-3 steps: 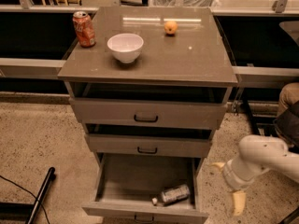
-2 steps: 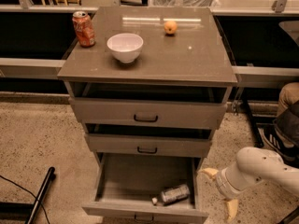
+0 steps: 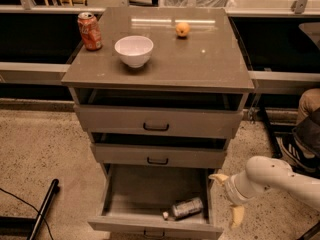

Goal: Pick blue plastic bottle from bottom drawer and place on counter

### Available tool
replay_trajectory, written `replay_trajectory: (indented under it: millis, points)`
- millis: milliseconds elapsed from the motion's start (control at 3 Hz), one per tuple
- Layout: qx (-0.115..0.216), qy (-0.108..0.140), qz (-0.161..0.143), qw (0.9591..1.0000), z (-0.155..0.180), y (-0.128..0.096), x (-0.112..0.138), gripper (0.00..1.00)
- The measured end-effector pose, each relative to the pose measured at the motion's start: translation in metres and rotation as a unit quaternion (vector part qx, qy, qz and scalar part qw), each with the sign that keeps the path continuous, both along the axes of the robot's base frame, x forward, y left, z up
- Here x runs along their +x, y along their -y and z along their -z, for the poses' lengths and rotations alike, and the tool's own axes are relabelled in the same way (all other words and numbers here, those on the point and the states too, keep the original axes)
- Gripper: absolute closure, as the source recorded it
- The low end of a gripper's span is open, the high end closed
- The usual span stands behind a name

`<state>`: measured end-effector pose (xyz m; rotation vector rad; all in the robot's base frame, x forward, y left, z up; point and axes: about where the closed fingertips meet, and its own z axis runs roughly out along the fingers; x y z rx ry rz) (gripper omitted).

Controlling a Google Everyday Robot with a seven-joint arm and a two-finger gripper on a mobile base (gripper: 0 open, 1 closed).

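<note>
The gripper [image 3: 227, 196] is hanging low at the right of the cabinet, just beside the right side of the bottom drawer [image 3: 107, 198]. Its two pale yellow fingers [image 3: 236, 216] are spreading wide apart and gripping nothing. The white arm [image 3: 280, 179] is reaching in from the right edge.

The bottom drawer is standing pulled out. The blue plastic bottle [image 3: 187, 207] is lying on its side inside, near the front right corner (white cap pointing left), close to the gripper but not touching it. The two shallower drawers above are sitting slightly ajar.

On the counter [image 3: 210, 64] a red soda can [image 3: 90, 31] is standing at the back left. A white bowl [image 3: 134, 50] is sitting near it, and a small orange fruit [image 3: 183, 29] is resting further back.
</note>
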<state>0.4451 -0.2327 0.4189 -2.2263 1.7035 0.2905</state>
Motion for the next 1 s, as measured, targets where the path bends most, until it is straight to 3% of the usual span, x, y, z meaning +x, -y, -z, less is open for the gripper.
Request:
replay_trajectory:
  millis: [333, 667, 1000]
  points:
    - [0.03, 0.03, 0.072, 0.9965, 0.049, -0.016, 0.038, 0.0]
    - [0.08, 0.066, 0.116, 0.9879, 0.072, -0.029, 0.085, 0.0]
    - [0.079, 0.078, 0.117, 0.9869, 0.071, -0.024, 0.098, 0.0]
